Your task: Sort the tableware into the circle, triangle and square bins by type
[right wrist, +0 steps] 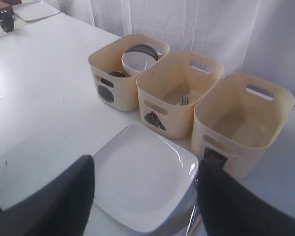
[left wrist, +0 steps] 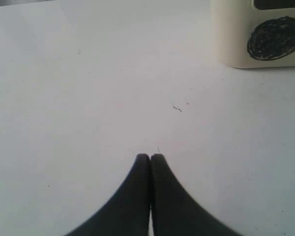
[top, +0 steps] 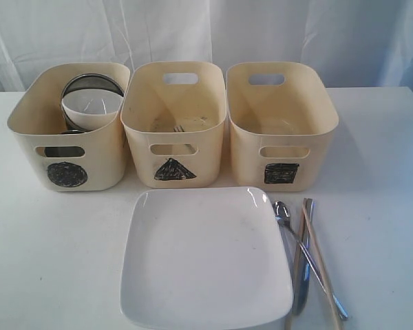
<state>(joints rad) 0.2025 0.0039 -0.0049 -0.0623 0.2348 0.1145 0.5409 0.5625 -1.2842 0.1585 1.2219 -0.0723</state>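
Three cream bins stand in a row: the circle bin (top: pixel 27 137), the triangle bin (top: pixel 141 148) and the square bin (top: pixel 316 144). The circle bin holds a small white bowl (top: pixel 91 106) and steel ware (top: pixel 93 84). A fork (top: pixel 179 128) lies in the triangle bin. In front lie a large square white plate (top: pixel 206 258), a spoon (top: pixel 282 213), a knife (top: pixel 303 268) and chopsticks (top: pixel 323 268). My right gripper (right wrist: pixel 145 164) is open above the plate (right wrist: pixel 142 177), holding nothing. My left gripper (left wrist: pixel 150 157) is shut and empty over bare table, short of the circle bin (left wrist: pixel 265 39).
A white curtain hangs behind the bins. In the right wrist view a white tray (right wrist: pixel 34 10) and a dark object (right wrist: pixel 2 19) sit at the table's far corner. Neither arm shows in the exterior view.
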